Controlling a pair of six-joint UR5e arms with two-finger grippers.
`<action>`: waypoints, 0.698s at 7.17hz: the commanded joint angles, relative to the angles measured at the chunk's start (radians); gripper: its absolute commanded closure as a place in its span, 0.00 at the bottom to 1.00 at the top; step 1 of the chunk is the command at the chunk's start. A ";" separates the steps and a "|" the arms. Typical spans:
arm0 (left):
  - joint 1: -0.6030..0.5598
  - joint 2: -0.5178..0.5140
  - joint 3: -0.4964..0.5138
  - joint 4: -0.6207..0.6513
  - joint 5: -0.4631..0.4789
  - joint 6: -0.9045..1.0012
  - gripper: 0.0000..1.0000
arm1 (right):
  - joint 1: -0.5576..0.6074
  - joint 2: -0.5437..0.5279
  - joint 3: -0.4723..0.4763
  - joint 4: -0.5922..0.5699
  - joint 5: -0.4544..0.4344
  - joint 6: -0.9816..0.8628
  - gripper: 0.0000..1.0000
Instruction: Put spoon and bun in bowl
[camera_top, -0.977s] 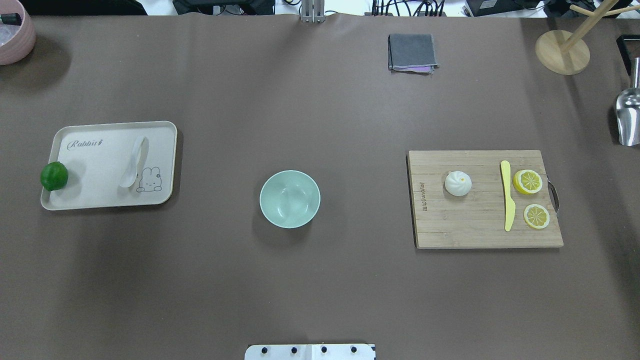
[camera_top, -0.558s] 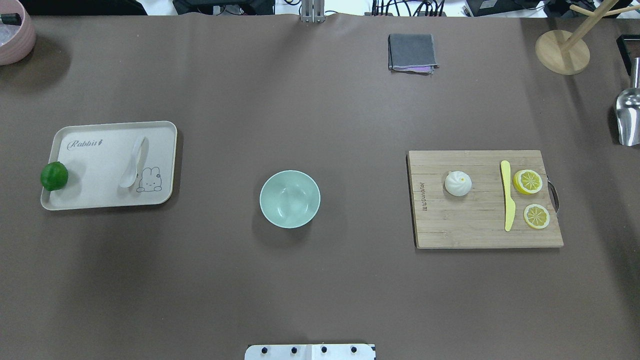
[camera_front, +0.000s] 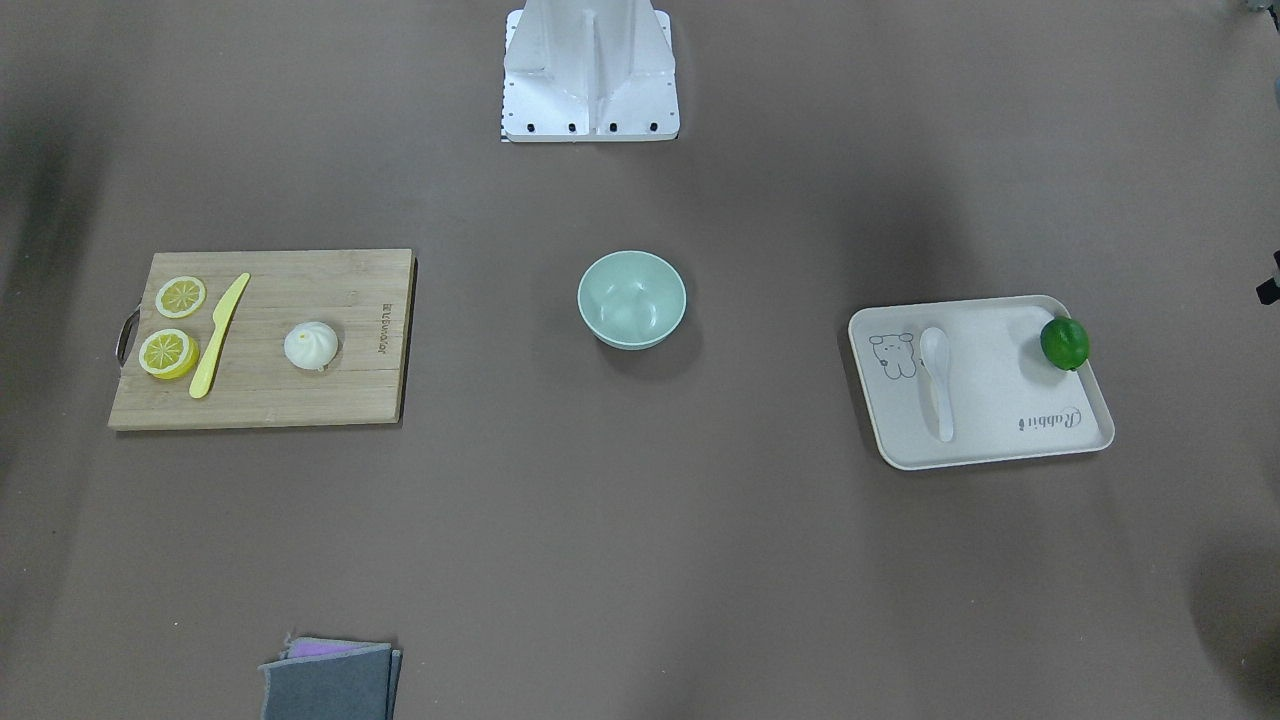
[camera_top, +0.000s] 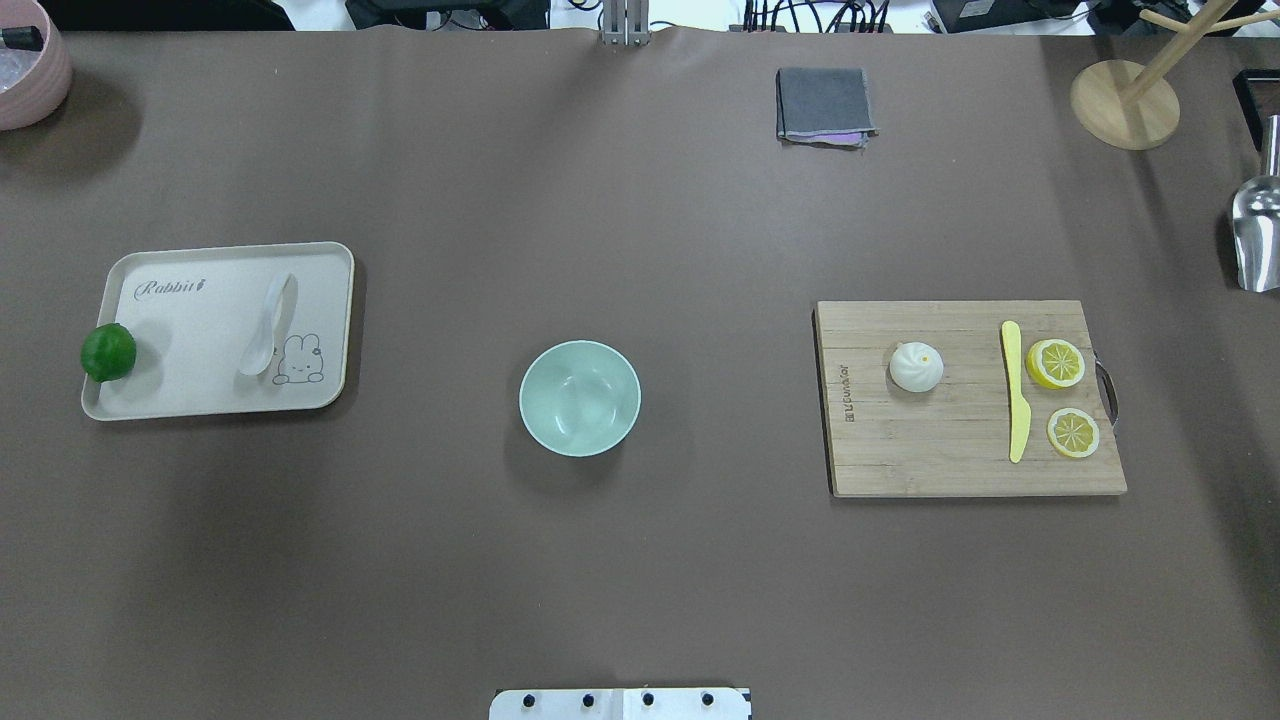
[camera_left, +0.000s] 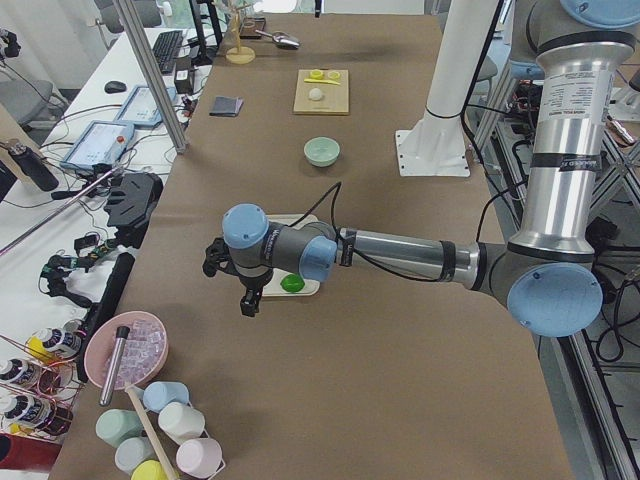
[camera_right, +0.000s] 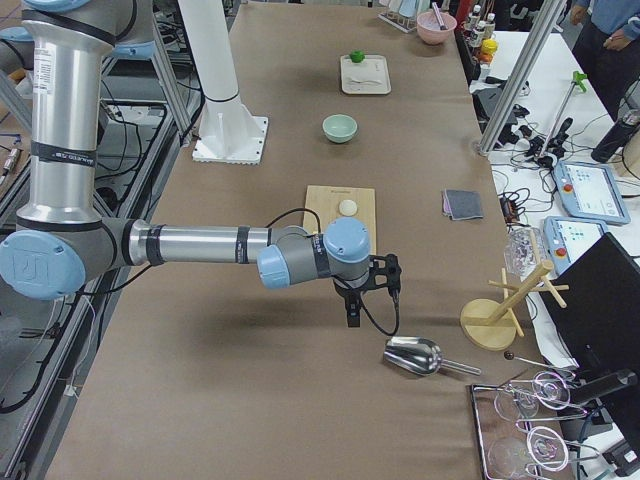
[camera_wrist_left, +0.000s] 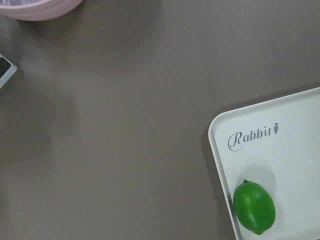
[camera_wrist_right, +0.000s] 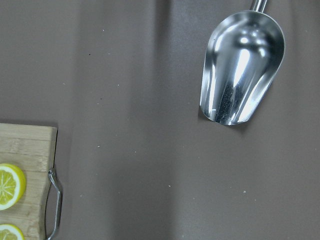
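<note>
The white spoon (camera_top: 268, 325) lies on a cream tray (camera_top: 200, 390) at the left, beside a rabbit drawing. The white pleated bun (camera_top: 916, 366) sits on a wooden cutting board (camera_top: 940, 460) at the right. The mint-green bowl (camera_top: 580, 398) stands empty in the middle. Both show in the front view: spoon (camera_front: 936, 380), bun (camera_front: 311, 346), bowl (camera_front: 632, 298). My left gripper (camera_left: 248, 298) hangs beyond the tray's outer end near the lime. My right gripper (camera_right: 352, 312) hangs beyond the board near a metal scoop. Both are open.
A green lime (camera_top: 108, 352) sits at the tray's left edge. A yellow knife (camera_top: 1015, 390) and two lemon slices (camera_top: 1055, 363) lie on the board. A metal scoop (camera_top: 1255, 235), a wooden stand (camera_top: 1125, 103), a folded grey cloth (camera_top: 823, 104) and a pink bowl (camera_top: 25, 65) stand near the table's edges.
</note>
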 joint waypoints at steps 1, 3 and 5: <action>0.002 0.001 -0.008 -0.002 -0.012 -0.012 0.02 | 0.000 0.000 -0.003 -0.001 0.001 -0.001 0.00; 0.002 0.001 -0.006 -0.007 -0.010 -0.012 0.02 | 0.000 0.000 -0.003 -0.001 0.002 -0.002 0.00; 0.002 0.004 -0.005 -0.022 -0.009 -0.011 0.02 | -0.002 0.001 0.000 -0.001 0.005 -0.001 0.00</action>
